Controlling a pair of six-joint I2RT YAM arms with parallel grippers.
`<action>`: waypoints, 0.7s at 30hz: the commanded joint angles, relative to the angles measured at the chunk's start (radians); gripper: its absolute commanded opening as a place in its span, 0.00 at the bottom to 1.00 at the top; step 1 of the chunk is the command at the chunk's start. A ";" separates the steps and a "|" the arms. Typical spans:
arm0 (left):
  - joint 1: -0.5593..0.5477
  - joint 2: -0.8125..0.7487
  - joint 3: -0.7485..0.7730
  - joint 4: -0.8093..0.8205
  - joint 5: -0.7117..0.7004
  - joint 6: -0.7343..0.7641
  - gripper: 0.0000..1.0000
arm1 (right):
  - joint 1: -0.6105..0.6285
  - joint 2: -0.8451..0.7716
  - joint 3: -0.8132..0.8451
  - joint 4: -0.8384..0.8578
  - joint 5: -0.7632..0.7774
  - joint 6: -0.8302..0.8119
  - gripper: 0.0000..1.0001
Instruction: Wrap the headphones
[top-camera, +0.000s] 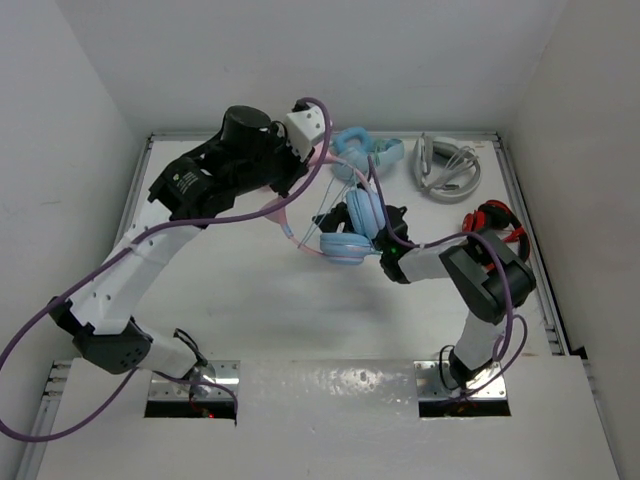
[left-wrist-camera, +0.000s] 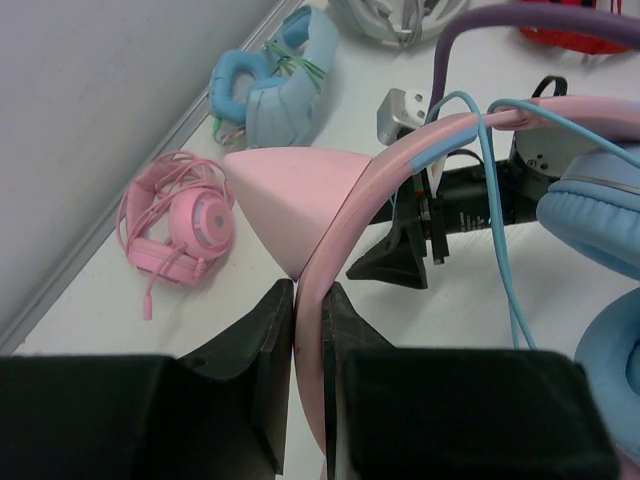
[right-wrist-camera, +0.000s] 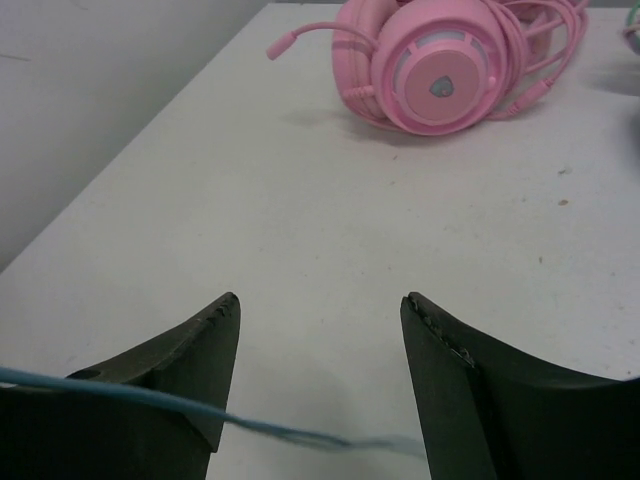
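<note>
The white bench (top-camera: 250, 300) carries the other headsets. Above its middle, between the two arms, are the headphones (top-camera: 352, 228) with a pink cat-eared headband, round light blue ear cups and a thin light blue cable. The cups hang above the bench. An all-pink set of headphones (right-wrist-camera: 440, 70) and an all-light-blue set (left-wrist-camera: 275, 85) lie well apart from them, toward the far edge.

The left jaws are closed flat on the pink headband (left-wrist-camera: 400, 160), just beside its stiff triangular cat ear (left-wrist-camera: 285, 195). The band looks like smooth, springy plastic. It is probably light and firm enough to hold there, though it may twist in so narrow a pinch.

The padded ear cups (left-wrist-camera: 600, 220) look soft and bulky, so they would be a poor place to grip.

The right jaws stand partly open and hold nothing. The cable (right-wrist-camera: 150, 400) drapes across one finger and into the gap, unclamped. It is limp and thin, likely to slip free or snag on the cat ears. It is best pinched squarely, close to the cup.
</note>
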 joint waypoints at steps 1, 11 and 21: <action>-0.007 -0.016 0.104 0.096 -0.009 -0.092 0.00 | 0.032 0.037 0.029 -0.007 0.164 -0.094 0.65; -0.007 -0.005 0.217 0.070 -0.011 -0.151 0.00 | 0.079 0.168 0.114 -0.061 0.274 -0.083 0.49; -0.004 -0.014 0.240 0.077 -0.120 -0.193 0.00 | 0.086 0.120 -0.007 -0.002 0.349 -0.063 0.00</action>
